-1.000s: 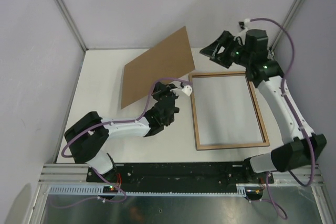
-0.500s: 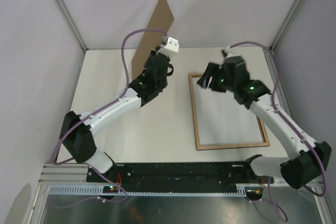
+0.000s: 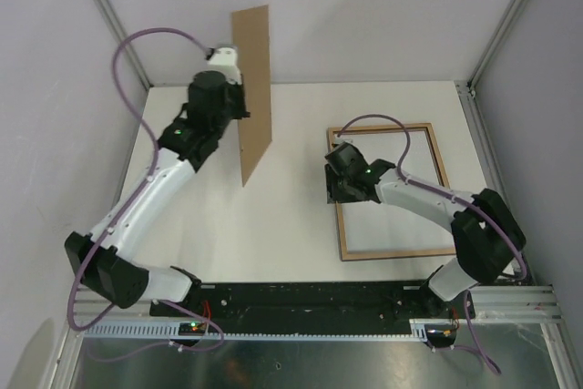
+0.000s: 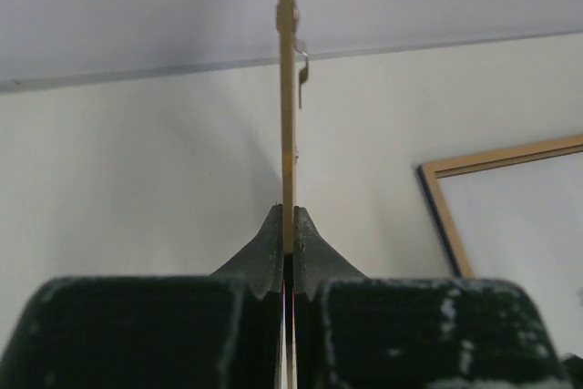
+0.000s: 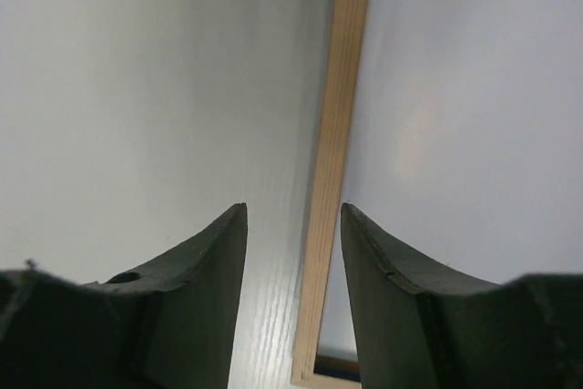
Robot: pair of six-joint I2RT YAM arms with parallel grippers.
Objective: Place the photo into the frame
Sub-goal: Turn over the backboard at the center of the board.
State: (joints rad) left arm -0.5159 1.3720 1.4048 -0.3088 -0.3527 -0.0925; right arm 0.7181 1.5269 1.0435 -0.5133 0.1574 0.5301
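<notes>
**A:** So, starting at the left, what has the left claw (image 3: 239,105) got?

**B:** It's pinched tight on the brown backing board (image 3: 253,88). The board is held upright on edge over the far left of the table (image 3: 291,216). A second ago it leaned low beside the frame's far-left corner; now it's lifted well apart from it.

**A:** And the frame (image 3: 401,253)?

**B:** Lying flat on the right half of the table, wood back upward, unmoved. Its long axis runs from the arm bases toward the back wall.

**A:** Where's the right claw (image 3: 335,190)?

**B:** Down on the frame's left rail, jaws half-spread and straddling it across its length. The wrist view shows the rail between them, close against the right jaw with a gap at the left. Not clamped yet, I'd say. A second ago it hovered high near the far-left corner, jaws wider.

**A:** The photo?

**B:** Its printed face shows nowhere. A pale sheet (image 3: 387,189) fills the frame. It could be the print face down, but I can't tell.

**A:** Which arm matters next?

**B:** The right one, I'd judge. The rail sits directly under it, while the left arm is far off and busy.
</notes>
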